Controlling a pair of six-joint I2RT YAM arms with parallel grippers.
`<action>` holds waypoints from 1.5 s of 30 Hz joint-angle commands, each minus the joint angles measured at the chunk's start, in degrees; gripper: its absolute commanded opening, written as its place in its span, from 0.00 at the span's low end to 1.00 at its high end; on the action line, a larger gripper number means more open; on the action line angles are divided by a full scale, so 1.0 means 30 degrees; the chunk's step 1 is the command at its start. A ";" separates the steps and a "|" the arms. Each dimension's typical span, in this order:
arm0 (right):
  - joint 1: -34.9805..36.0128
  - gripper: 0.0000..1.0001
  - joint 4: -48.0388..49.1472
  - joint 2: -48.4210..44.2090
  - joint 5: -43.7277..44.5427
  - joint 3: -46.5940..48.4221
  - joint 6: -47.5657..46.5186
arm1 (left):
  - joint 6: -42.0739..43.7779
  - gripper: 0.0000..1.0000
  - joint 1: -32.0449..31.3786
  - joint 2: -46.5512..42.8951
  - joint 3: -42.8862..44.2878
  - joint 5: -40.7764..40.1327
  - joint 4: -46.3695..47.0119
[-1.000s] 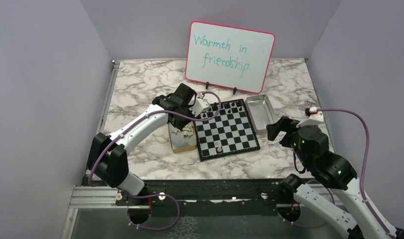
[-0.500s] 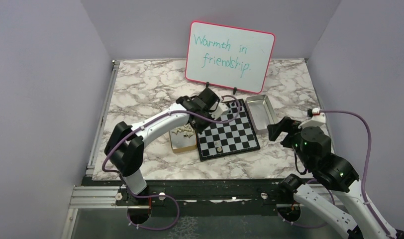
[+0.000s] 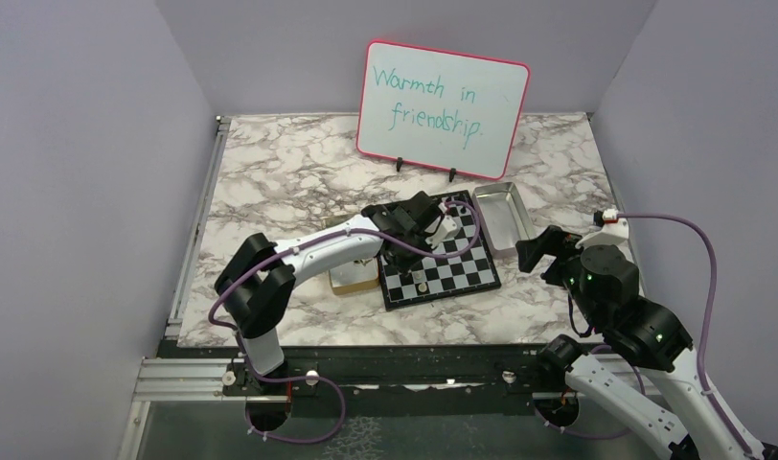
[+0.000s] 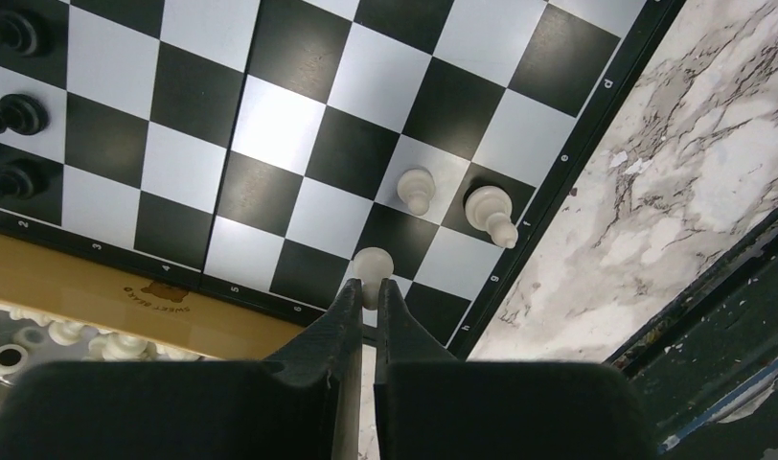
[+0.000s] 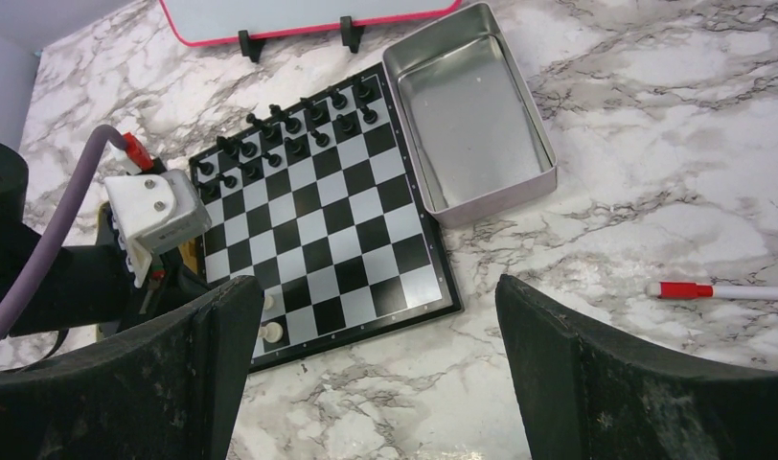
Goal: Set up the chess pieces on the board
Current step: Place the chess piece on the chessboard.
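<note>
One whiteboard (image 3: 443,96) at the far side of the desk (image 3: 270,163) reads "Warmth in friendship." in teal marker. The chessboard (image 4: 270,125) has edge labels: digits 2 to 6 on one border, letters d to h on the other. The tan box (image 4: 98,287) has a small stamp, too blurred to read.

The left end effector (image 4: 366,287) is clenched on a cream pawn (image 4: 371,261), with the round base showing just past the fingertips. It is above the edge squares by the 6 label, near the board's corner. Two standing cream pieces (image 4: 416,189) are just beside it, not touching. Black pieces (image 5: 289,125) fill the far rows. More cream pieces (image 4: 69,331) lie in the box.

The right end effector (image 5: 371,287) is released, spread wide and holding nothing, off the board's right side. It is near the metal tray (image 5: 491,196) and a red-capped marker (image 5: 720,290).
</note>
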 commanded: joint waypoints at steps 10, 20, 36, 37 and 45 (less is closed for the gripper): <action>0.0167 0.96 -0.0541 -0.0100 0.0485 0.0424 0.0145 | -0.0518 0.07 -0.0647 0.1144 -0.0507 -0.0252 0.0777; 0.0164 0.96 -0.0470 -0.0108 0.0606 0.0342 0.0085 | -0.0266 0.10 -0.0798 0.1834 -0.0230 -0.0413 0.0350; 0.0152 0.96 -0.0132 -0.0053 0.0702 0.0046 -0.0031 | -0.0164 0.29 -0.0813 0.1735 -0.0027 -0.0537 -0.0037; 0.0147 0.96 -0.0131 -0.0052 0.0715 0.0021 -0.0071 | -0.0164 0.31 -0.0804 0.1683 -0.0025 -0.0493 -0.0025; 0.0161 0.96 -0.0189 -0.0105 0.0730 0.0032 -0.0031 | -0.0014 0.36 -0.0813 0.1123 0.0060 -0.0296 -0.0162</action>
